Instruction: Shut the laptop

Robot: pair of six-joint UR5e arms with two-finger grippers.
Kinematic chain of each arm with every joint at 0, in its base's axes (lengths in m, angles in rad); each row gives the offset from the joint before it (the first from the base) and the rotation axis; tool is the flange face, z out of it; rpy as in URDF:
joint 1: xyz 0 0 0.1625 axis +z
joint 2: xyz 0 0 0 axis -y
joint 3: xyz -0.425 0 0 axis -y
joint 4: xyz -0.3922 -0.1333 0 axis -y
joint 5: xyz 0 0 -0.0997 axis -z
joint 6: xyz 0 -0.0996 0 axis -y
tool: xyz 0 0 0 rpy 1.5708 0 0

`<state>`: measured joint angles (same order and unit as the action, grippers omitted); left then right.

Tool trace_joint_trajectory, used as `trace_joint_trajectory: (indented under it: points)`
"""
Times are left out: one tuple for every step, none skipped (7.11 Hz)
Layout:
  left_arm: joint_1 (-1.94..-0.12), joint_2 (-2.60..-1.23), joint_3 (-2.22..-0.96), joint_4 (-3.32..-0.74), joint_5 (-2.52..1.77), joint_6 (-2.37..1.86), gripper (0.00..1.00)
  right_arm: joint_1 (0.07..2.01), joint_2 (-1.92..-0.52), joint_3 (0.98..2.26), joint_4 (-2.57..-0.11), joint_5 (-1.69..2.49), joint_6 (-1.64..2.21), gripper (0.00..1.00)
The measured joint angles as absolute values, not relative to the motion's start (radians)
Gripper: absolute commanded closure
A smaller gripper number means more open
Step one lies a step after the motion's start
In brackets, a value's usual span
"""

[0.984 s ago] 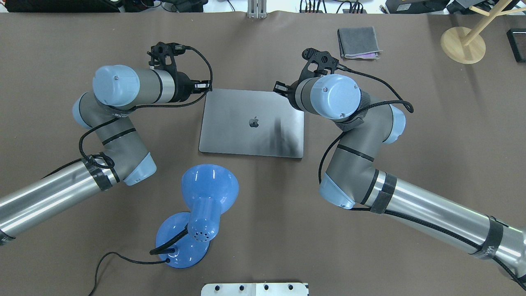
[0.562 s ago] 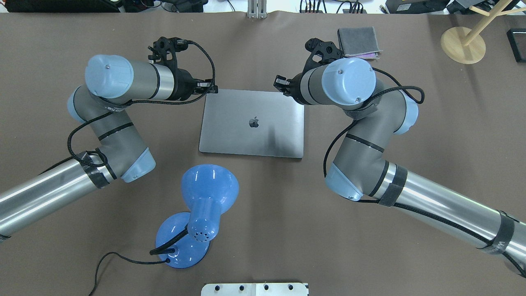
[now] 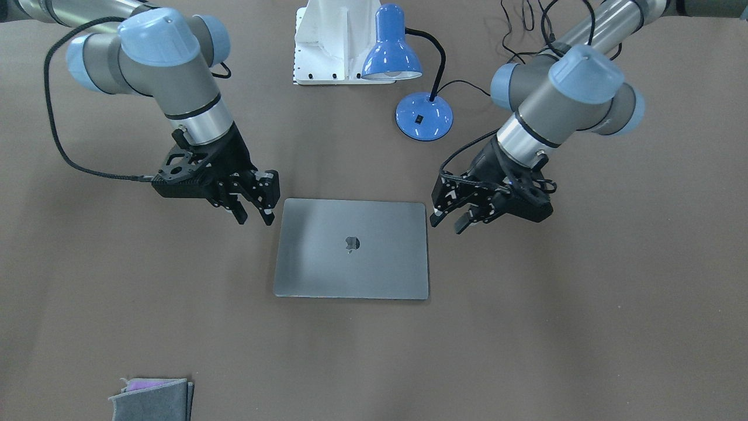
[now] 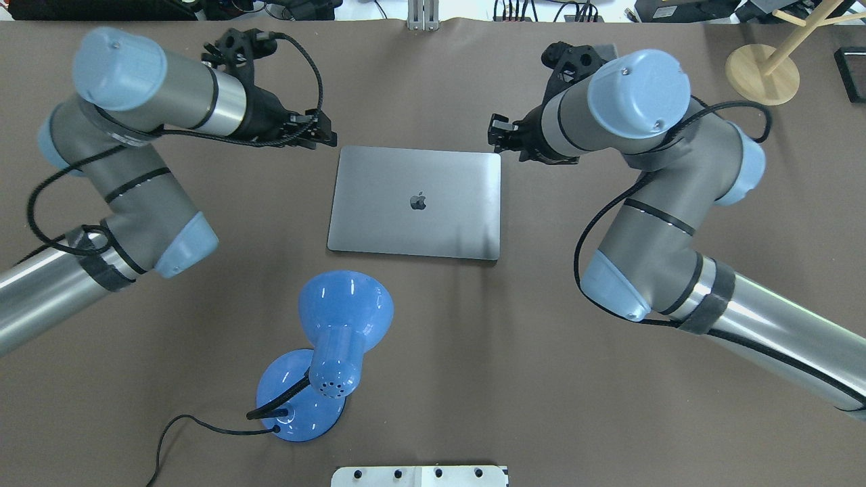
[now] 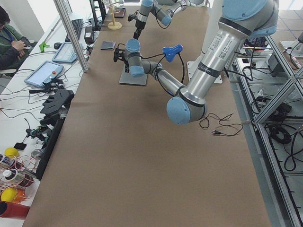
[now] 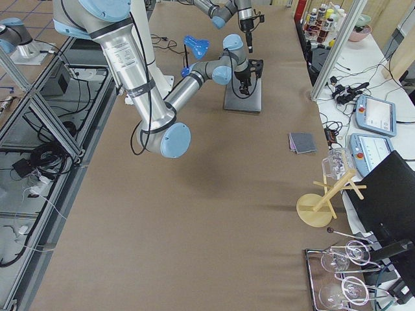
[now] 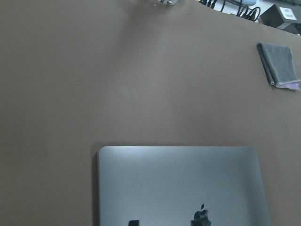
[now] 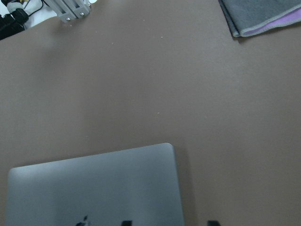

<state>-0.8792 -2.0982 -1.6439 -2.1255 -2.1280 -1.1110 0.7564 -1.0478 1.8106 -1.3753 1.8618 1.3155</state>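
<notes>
The laptop (image 4: 416, 203) lies flat on the brown table with its grey lid down and the dark apple logo up. It also shows in the front view (image 3: 350, 248) and in both wrist views (image 7: 178, 183) (image 8: 94, 188). My left gripper (image 4: 325, 135) is open and empty, raised just off the laptop's far left corner; in the front view it (image 3: 449, 224) is on the right. My right gripper (image 4: 500, 132) is open and empty, raised off the far right corner, and also shows in the front view (image 3: 255, 217). Neither gripper touches the laptop.
A blue desk lamp (image 4: 338, 325) stands on the robot's side of the laptop, with its cable trailing left. A folded grey cloth (image 3: 152, 399) lies at the far right of the table. A wooden stand (image 4: 762, 73) is at the far right corner.
Both arms have drawn outward and up from the laptop's far corners, and the grippers now stand clear of the lid. The laptop has not moved.
</notes>
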Motion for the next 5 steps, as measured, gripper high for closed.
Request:
trace_joint_trajectory:
  points:
    - [-0.925, -2.071, -1.734, -1.942, -2.164, -0.968, 0.01, 0.792, -1.099, 1.875, -1.443, 1.913, 1.236, 0.0]
    - [-0.974, -2.05, -1.823, -1.74, -2.18, -0.811, 0.01, 0.827, -1.165, 1.939, -1.496, 1.949, 1.164, 0.0]
    - [-1.032, -2.023, -1.883, -1.584, -2.186, -0.651, 0.01, 0.86, -1.236, 1.998, -1.55, 1.965, 1.08, 0.0]
    - [-1.097, -1.982, -1.907, -1.507, -2.188, -0.502, 0.01, 0.896, -1.291, 2.047, -1.62, 1.974, 0.974, 0.0]
    - [-1.17, -1.939, -1.912, -1.478, -2.189, -0.392, 0.01, 0.946, -1.332, 2.082, -1.688, 1.991, 0.861, 0.0]
